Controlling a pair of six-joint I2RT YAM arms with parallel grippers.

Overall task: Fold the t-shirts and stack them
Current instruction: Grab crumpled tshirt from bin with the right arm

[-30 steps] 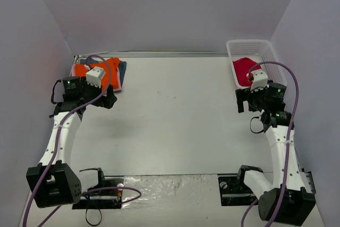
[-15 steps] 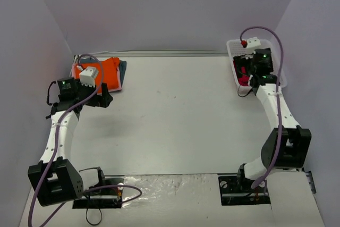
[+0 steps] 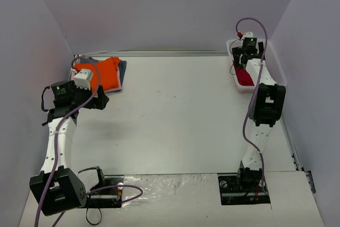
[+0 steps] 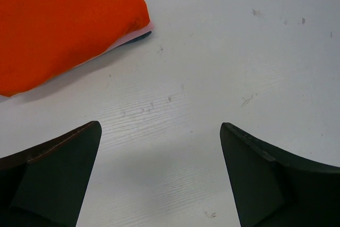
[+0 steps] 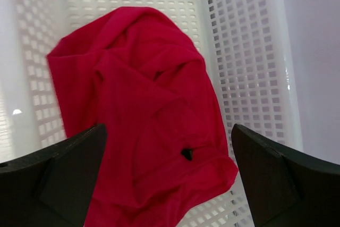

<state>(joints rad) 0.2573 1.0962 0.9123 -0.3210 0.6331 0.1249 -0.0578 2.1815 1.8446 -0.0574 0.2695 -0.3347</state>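
White matte table w/ faint scuffs, boxed in by plain lilac-grey walls. Folded orange t-shirt sits atop grey-blue t-shirt at far-left corner, w/ left gripper just beside it, jaws wide, empty. Crimson t-shirt lies crumpled in white mesh basket at far right, w/ right gripper spread open over it, holding nothing

The light is soft, even and bright, coming from overhead, with a faint violet cast. Under my left gripper a diffuse grey shadow lies on the bench. My own fingers look dark and slightly soft. Ahead of my right gripper the red t-shirt is sharp, and the white basket shows clearly.
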